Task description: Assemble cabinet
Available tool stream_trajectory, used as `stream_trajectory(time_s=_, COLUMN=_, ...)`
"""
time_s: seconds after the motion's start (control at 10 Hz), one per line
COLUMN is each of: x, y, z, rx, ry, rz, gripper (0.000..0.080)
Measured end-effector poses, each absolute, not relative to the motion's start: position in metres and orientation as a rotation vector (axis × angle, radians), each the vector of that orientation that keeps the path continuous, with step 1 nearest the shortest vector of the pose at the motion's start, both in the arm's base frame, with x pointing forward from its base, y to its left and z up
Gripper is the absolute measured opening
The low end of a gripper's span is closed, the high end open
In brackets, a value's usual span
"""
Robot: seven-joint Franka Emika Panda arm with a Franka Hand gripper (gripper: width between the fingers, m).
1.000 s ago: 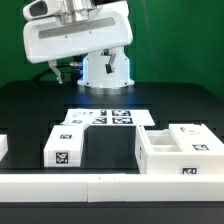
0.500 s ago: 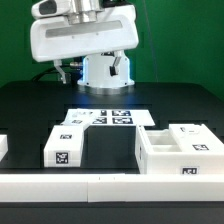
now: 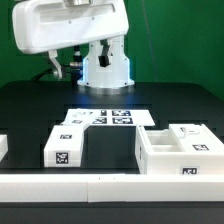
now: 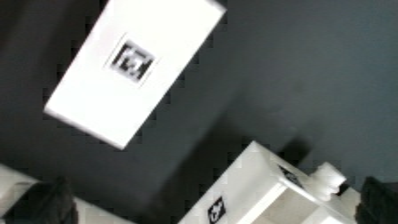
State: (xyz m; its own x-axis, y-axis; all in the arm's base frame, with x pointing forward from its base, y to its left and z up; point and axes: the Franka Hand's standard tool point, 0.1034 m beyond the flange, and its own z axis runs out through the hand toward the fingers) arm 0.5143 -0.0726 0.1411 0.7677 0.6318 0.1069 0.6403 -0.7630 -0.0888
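Observation:
The cabinet is a large white box with inner dividers and a tag on its front, standing at the exterior view's right near the front. In the wrist view its corner shows a tag and a small peg. My gripper hangs high over the front part of the table, above the gap between the smaller white block and the cabinet. In the wrist view the gripper has its dark fingertips far apart at the frame edges, open, with nothing between them.
A smaller white block with tags lies left of the cabinet and also shows in the wrist view. The marker board lies behind it. Long white border rails run along the front. A small white part sits at the left edge.
The hand has moved up. The parts on the table have not moved.

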Motion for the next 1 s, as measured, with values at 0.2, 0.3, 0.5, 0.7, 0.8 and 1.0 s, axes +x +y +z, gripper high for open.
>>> stream_trajectory(time_s=0.2, x=0.515, y=-0.074, z=0.126, rx=-2.79, ry=-1.195, rz=-0.031, gripper=0.0795)
stream_trajectory(time_s=0.3, x=0.518, y=-0.071, z=0.125, rx=-2.734, ry=-1.295, rz=0.051, gripper=0.0795)
stream_trajectory(time_s=0.5, x=0.529, y=-0.079, z=0.132, rx=-2.67, ry=-1.5, rz=0.008, gripper=0.0795)
stream_trajectory(time_s=0.7, x=0.526, y=-0.085, z=0.131, rx=-2.574, ry=-1.675, rz=0.023, gripper=0.0795)
stream_trajectory(time_s=0.8, x=0.51, y=-0.093, z=0.118, rx=-2.49, ry=-1.798, rz=0.031, gripper=0.0795)
stream_trajectory(time_s=1.0, x=0.47, y=-0.1, z=0.093, rx=-2.484, ry=-1.796, rz=0.072, gripper=0.0795)
